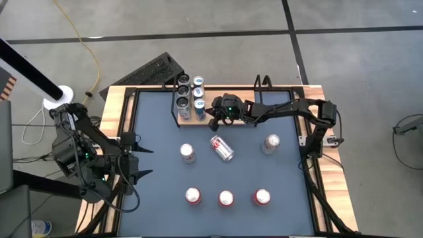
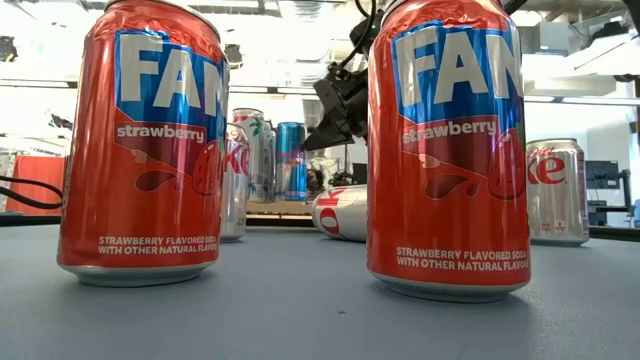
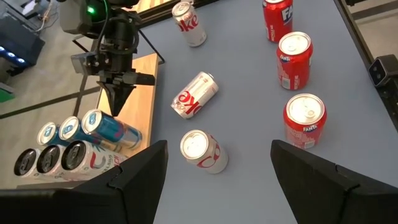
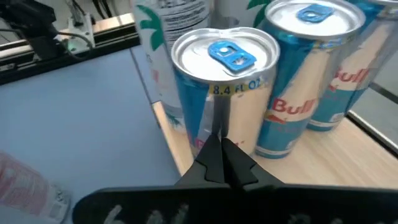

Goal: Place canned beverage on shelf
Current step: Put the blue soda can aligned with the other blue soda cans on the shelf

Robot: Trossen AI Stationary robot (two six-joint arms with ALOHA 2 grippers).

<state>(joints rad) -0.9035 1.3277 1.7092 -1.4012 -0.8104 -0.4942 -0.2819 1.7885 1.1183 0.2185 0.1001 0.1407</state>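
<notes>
The shelf (image 1: 178,119) is a small wood board at the middle of the table's far edge and carries several upright cans. The blue-and-silver can (image 4: 217,81) stands nearest its right edge. My right gripper (image 1: 213,121) is shut, and its tips (image 4: 217,152) point at that can's side from the table's right. A silver cola can (image 1: 223,148) lies on its side at mid-table. Two more silver cans (image 1: 188,153) (image 1: 270,143) stand upright. Three red cans (image 1: 226,198) stand in a row near the front. My left gripper (image 3: 217,186) hovers open above the table's left edge, holding nothing. My right gripper's shut fingertips (image 4: 214,146) are at the upper side wall of the nearest blue-and-silver can (image 4: 214,112), coming from the table's right and slanting down. Whether they touch the can, I cannot tell. The can stands upright on the shelf board (image 4: 348,162).
Black rod uprights (image 1: 177,109) frame the shelf. A light-wood rim (image 1: 115,109) runs round the dark table top. Bare table lies between the fallen can and the front row. A black keyboard-like object (image 1: 155,69) lies beyond the far edge.
</notes>
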